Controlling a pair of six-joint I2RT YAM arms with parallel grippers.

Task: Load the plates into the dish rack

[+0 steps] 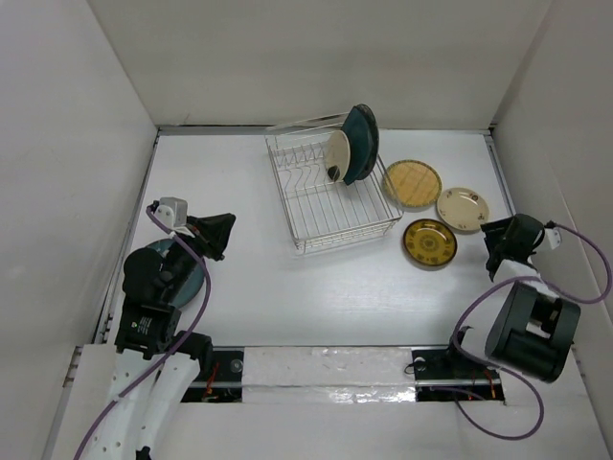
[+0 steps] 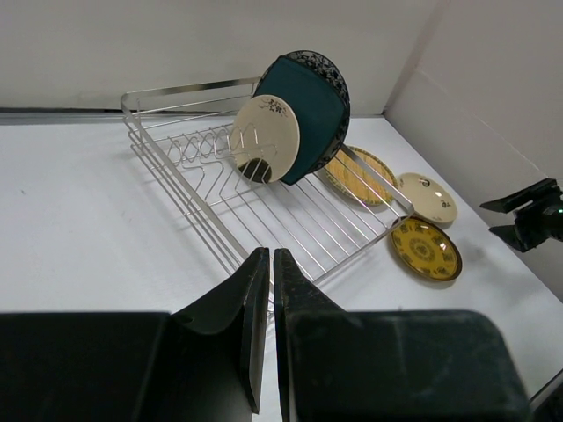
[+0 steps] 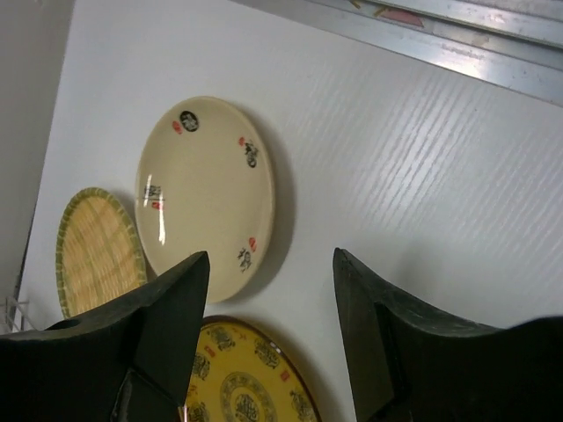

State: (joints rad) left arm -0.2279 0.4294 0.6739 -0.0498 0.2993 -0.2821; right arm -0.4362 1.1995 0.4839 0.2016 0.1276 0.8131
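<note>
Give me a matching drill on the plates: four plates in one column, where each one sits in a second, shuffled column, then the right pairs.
Plates:
1. teal plate
2. woven plate
3. speckled cream plate
4. dark gold plate

Places:
A. lying flat, nearest the table's near edge
B. lying flat, furthest right in the top view
C. standing upright in the rack
D. lying flat, right beside the rack

Pairs: 1-C, 2-D, 3-B, 4-A
</note>
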